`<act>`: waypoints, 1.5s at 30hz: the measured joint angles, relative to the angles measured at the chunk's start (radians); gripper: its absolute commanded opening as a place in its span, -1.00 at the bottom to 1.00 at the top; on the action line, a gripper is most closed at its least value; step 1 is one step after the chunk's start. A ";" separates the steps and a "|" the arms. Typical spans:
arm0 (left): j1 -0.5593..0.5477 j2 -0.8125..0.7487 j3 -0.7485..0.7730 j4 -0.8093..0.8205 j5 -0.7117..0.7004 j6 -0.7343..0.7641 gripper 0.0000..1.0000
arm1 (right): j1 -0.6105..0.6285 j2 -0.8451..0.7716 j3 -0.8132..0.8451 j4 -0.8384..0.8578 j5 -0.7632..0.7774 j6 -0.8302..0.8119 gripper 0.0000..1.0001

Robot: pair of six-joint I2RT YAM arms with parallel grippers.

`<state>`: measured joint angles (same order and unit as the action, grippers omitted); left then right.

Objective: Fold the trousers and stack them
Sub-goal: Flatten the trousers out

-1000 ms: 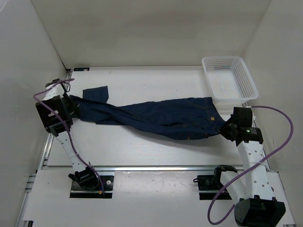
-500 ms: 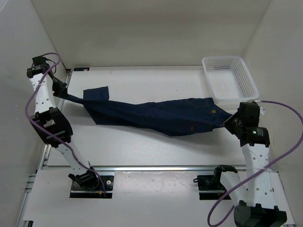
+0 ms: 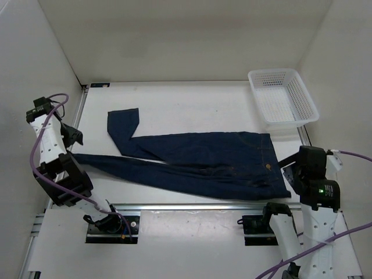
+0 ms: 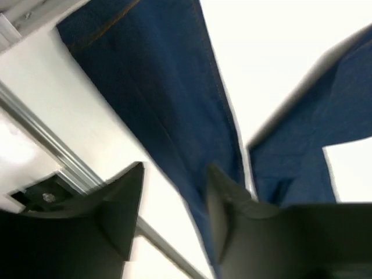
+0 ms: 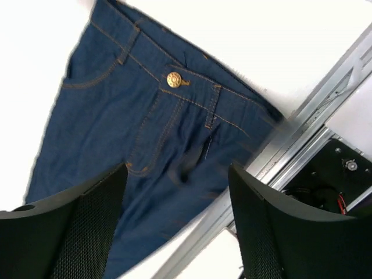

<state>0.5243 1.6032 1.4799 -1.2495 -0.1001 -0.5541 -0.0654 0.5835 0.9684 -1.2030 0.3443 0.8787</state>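
The trousers [image 3: 203, 160], dark navy jeans, lie flat across the table. The waistband is at the right, one leg runs to the far left, and the other leg bends up toward the back. My left gripper [image 3: 71, 135] hovers open above the left leg's end [image 4: 168, 99], with nothing between its fingers [image 4: 125, 197]. My right gripper [image 3: 289, 167] is open just above the waistband, where the brass button [image 5: 173, 79] shows. Its fingers [image 5: 99, 197] are apart and hold no cloth.
A white mesh basket [image 3: 282, 96] stands at the back right corner. A metal rail [image 3: 192, 205] runs along the table's near edge, right beside the waistband corner [image 3: 285, 192]. White walls close in on the left, back and right.
Both grippers have opened and let go of the trousers. The stretched, lifted jeans now lie flat and closer to the near edge, and both arms have drawn back.
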 measured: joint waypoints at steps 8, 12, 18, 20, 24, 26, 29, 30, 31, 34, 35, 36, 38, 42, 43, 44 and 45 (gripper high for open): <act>-0.031 -0.102 0.066 0.024 0.027 0.015 0.19 | -0.001 0.009 0.079 -0.009 0.042 -0.014 -0.76; -0.091 -0.098 0.094 0.083 0.056 0.032 -0.07 | -0.001 0.078 0.081 0.089 -0.039 -0.103 -0.91; -0.261 0.150 0.272 0.114 0.103 0.073 0.47 | 0.003 0.357 0.080 0.265 -0.286 -0.214 -0.76; -0.319 0.280 0.337 0.125 0.105 0.081 0.51 | 0.004 0.461 0.067 0.322 -0.339 -0.237 -0.72; -0.399 0.534 0.476 0.095 0.088 0.088 0.54 | -0.008 0.581 0.038 0.373 -0.390 -0.267 -0.26; -0.416 0.622 0.518 0.082 0.074 0.087 0.59 | -0.030 0.616 0.033 0.392 -0.402 -0.277 -0.06; -0.416 0.668 0.526 0.060 0.039 0.083 0.65 | -0.056 0.663 0.019 0.438 -0.408 -0.276 0.35; -0.410 0.669 0.525 0.052 0.031 0.081 0.65 | -0.061 0.680 0.008 0.455 -0.408 -0.275 0.35; -0.402 0.664 0.524 0.051 0.026 0.079 0.65 | -0.065 0.697 -0.004 0.474 -0.408 -0.272 0.35; -0.365 0.661 0.518 0.059 0.026 0.079 0.65 | -0.072 0.775 -0.040 0.523 -0.407 -0.248 0.25; -0.351 0.661 0.505 0.069 0.029 0.079 0.65 | -0.074 0.803 -0.049 0.542 -0.406 -0.237 0.15; -0.338 0.661 0.492 0.075 0.030 0.079 0.65 | -0.077 0.830 -0.058 0.559 -0.406 -0.225 0.10; -0.314 0.664 0.467 0.081 0.032 0.080 0.68 | -0.083 0.877 -0.078 0.599 -0.407 -0.201 -0.12; -0.296 0.669 0.458 0.085 0.038 0.088 0.59 | -0.086 0.952 -0.108 0.659 -0.399 -0.152 -0.57; -0.298 0.669 0.458 0.087 0.041 0.090 0.59 | -0.086 0.972 -0.109 0.667 -0.395 -0.141 -0.57; -0.303 0.671 0.458 0.090 0.043 0.093 0.59 | -0.086 0.990 -0.111 0.678 -0.391 -0.132 -0.60; -0.307 0.674 0.459 0.092 0.047 0.095 0.59 | -0.086 1.000 -0.112 0.683 -0.390 -0.126 -0.60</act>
<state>0.2173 2.2772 1.9388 -1.1576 -0.0536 -0.4595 -0.1513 1.5837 0.8566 -0.5201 -0.0460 0.7532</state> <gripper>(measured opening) 0.799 0.208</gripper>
